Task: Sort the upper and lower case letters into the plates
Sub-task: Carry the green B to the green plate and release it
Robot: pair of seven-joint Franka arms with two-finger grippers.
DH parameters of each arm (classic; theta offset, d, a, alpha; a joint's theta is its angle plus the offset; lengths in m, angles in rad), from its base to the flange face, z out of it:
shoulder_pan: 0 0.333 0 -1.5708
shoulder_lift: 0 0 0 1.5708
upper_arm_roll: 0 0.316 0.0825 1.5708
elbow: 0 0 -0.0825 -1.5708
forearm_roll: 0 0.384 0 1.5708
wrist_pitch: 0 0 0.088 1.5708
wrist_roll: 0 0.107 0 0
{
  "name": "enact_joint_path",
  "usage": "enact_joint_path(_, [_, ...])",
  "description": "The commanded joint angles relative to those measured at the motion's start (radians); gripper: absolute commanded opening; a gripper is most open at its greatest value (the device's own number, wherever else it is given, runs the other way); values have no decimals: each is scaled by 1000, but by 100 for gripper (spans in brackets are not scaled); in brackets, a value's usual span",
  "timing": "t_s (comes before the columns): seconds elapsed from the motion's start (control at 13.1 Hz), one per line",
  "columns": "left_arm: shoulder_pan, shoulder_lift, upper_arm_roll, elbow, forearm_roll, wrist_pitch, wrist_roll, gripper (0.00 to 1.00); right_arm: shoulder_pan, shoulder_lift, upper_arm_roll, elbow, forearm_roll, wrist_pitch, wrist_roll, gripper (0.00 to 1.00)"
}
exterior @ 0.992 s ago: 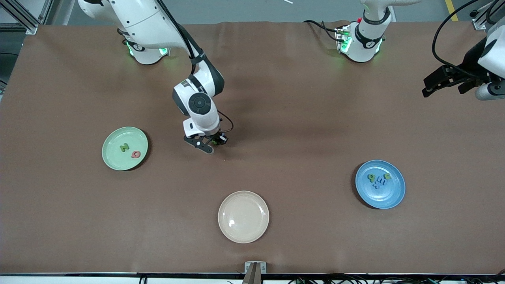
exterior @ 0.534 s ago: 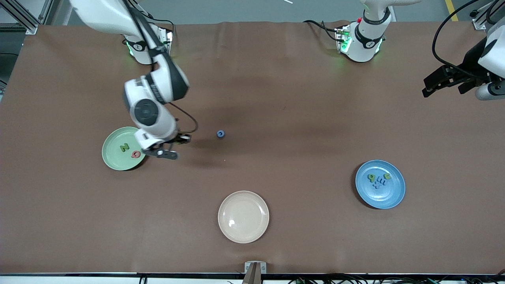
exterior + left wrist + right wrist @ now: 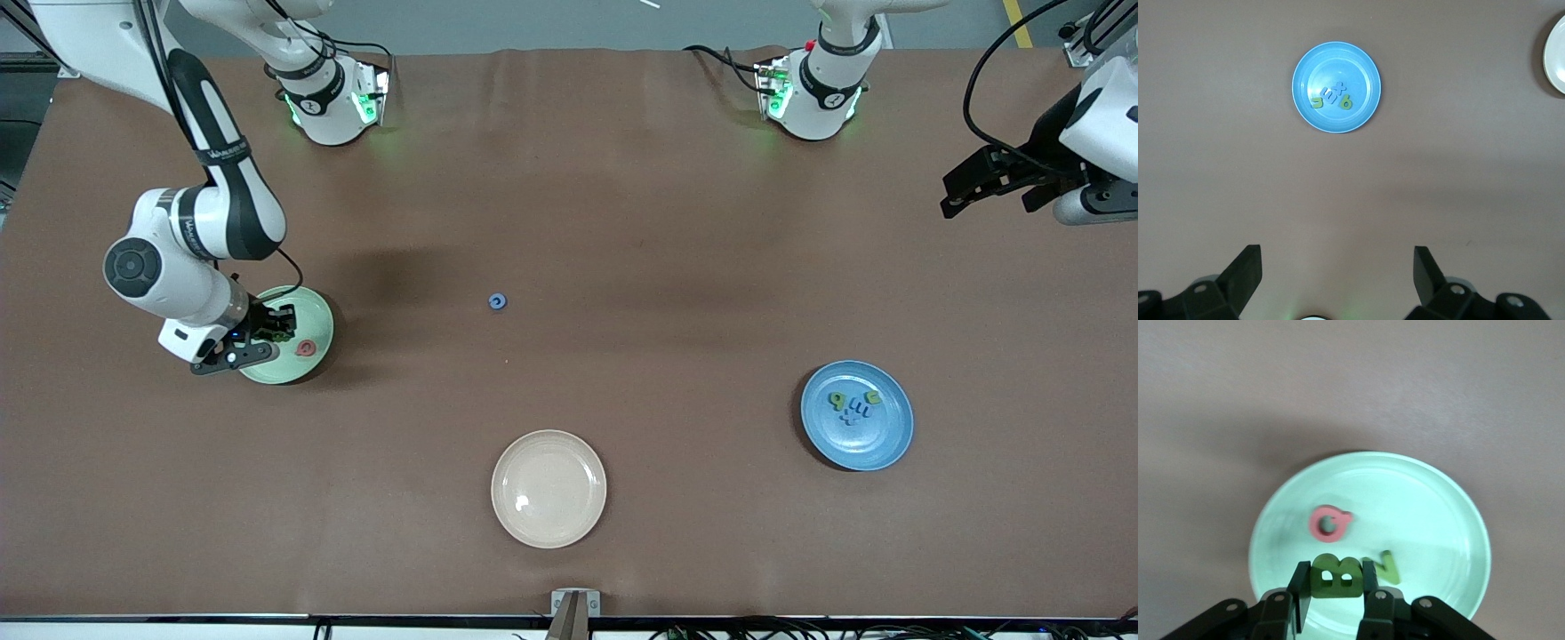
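Front view: 3 plates on the brown worktop. Mint plate toward the right arm's end, blue plate toward the left arm's end, beige plate between them and nearest the camera, bare. 1 small blue letter lies alone mid-worktop, well apart from all 3 plates. Mint plate shows 1 red letter; the right arm covers much of that plate. Blue plate holds a tight cluster of small letters, green and blue; count unclear here. Right gripper is over the mint plate. Left gripper hangs over the worktop's edge at the left arm's end, waiting.

Left wrist view: blue plate seen whole, round, shallow, glossy. 4 letters in it, touching or nearly so: 2 green, 2 blue, among them a green "6" and a blue "x". 1 edge of the beige plate at the frame's border. Left fingers spread wide, nothing between them.

Right wrist view: mint plate pale, glossy, round. 2 letters lie in it: red "Q" and green "N". Right fingers clamp a dark green "B" just above the plate, beside the "N".
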Motion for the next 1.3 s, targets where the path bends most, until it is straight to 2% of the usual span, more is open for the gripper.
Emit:
enact_joint_path(0.0, [0, -20, -1, -18, -4, 10, 23, 100, -13, 29, 27, -36, -7, 48, -12, 19])
enact_joint_path(0.38, [-1, -12, -8, -18, -4, 15, 21, 100, -10, 70, 28, -39, -1, 59, -12, 20])
enact_joint_path(0.76, [0, -3, -9, -19, -4, 14, 23, 100, -7, 103, 30, -39, -1, 76, -12, 25])
enact_joint_path(0.84, [0, -5, -12, -22, -4, 11, 23, 100, -7, 103, 30, -39, -1, 76, -12, 35])
enact_joint_path(0.92, [0, -5, -17, -23, -4, 9, 23, 100, -7, 103, 30, -39, 0, 70, -11, 56])
enact_joint_path(0.99, [0, -6, -17, -24, -4, 7, 23, 100, -7, 100, 30, -38, 1, 64, -8, 87])
enact_joint_path(1.07, [0, -6, -18, -24, -4, 7, 23, 100, -5, 86, 31, -38, 4, 47, 3, 99])
enact_joint_path(1.22, [2, -6, -18, -29, -4, 10, 23, 100, 14, 14, 37, -35, 32, -52, 18, 99])
